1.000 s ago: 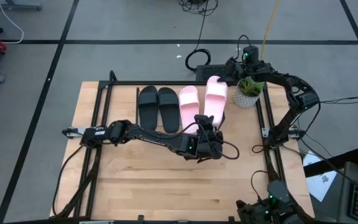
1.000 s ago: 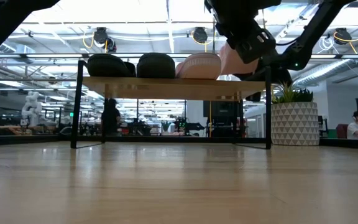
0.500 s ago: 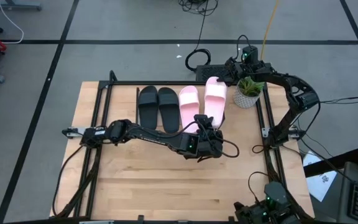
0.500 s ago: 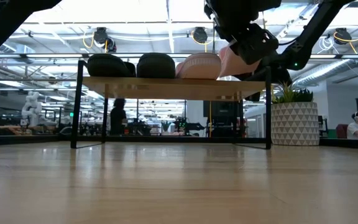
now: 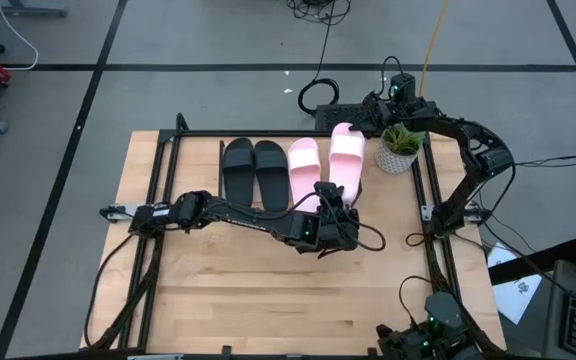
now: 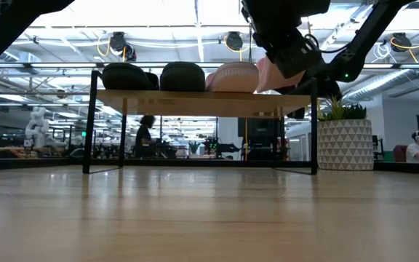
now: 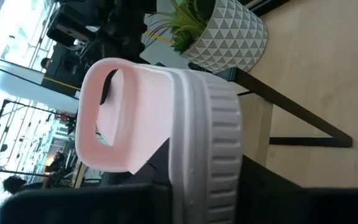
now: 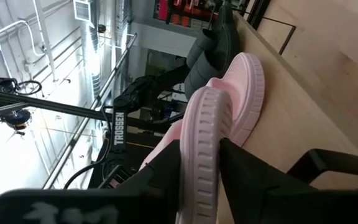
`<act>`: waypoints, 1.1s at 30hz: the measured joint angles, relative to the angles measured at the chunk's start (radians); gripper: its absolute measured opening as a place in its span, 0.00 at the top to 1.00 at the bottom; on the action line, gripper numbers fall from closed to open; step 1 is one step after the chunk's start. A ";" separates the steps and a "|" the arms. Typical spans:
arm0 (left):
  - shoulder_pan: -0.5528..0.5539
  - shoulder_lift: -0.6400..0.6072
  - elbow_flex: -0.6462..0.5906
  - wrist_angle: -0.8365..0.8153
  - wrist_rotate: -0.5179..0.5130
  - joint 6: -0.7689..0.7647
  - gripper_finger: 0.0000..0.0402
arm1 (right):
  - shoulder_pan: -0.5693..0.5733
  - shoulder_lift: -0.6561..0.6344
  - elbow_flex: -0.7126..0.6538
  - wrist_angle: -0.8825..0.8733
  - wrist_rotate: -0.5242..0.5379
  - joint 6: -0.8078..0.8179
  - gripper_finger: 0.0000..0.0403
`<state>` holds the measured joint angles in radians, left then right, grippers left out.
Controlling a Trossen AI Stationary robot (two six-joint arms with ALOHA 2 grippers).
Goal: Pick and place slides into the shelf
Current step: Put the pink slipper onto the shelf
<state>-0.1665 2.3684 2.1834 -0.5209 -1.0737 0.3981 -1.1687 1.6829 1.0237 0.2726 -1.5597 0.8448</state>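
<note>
The shelf (image 5: pixel 268 196) stands at the table's far side; in the low view its wood top (image 6: pixel 195 102) sits on black wire legs. Two black slides (image 5: pixel 254 172) and one pink slide (image 5: pixel 304 168) lie side by side on it. The second pink slide (image 5: pixel 347 155) is over the shelf's right end, tilted in the low view (image 6: pixel 266 73). My left gripper (image 5: pixel 335 200) is shut on its near end. My right gripper (image 5: pixel 367 116) is shut on its far end. My left gripper pinches the pink slide's near end (image 7: pixel 194 177) between its two fingers, coming from the table's near side along the slide. The strap (image 7: pixel 107 106) points away from it. I cannot tell whether the slide touches the plank. My right gripper pinches the ribbed rim of the slide's far end (image 8: pixel 201 158) between its two fingers (image 8: pixel 247 180), one on each face of the sole. It comes from the far right side. The slide is tilted above the shelf's right end.
A potted plant in a white patterned pot (image 5: pixel 401 148) stands just right of the shelf, close to the held slide. The near half of the wooden tabletop (image 5: pixel 268 290) lies in front of the shelf. Black frame rails (image 5: pixel 154 200) run along the table's sides.
Both grippers and the held slide stand as they did a second ago. In the room behind the table a person has walked toward the right.
</note>
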 joint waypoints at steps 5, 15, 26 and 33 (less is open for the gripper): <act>0.001 0.000 0.000 0.028 0.009 -0.013 0.88 | 0.000 0.000 0.000 -0.001 0.005 0.000 0.76; -0.002 0.000 0.000 0.081 -0.020 -0.034 0.88 | -0.032 0.000 0.000 -0.002 0.009 0.008 0.76; -0.011 0.000 0.000 0.042 -0.024 -0.069 0.88 | -0.063 -0.007 0.000 0.000 0.010 0.011 0.76; -0.013 0.000 0.000 0.043 -0.028 -0.066 0.88 | -0.068 -0.012 0.000 0.000 0.010 0.021 0.68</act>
<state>-0.1799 2.3684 2.1834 -0.4777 -1.1020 0.3324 -1.2363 1.6711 1.0237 0.2726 -1.5494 0.8656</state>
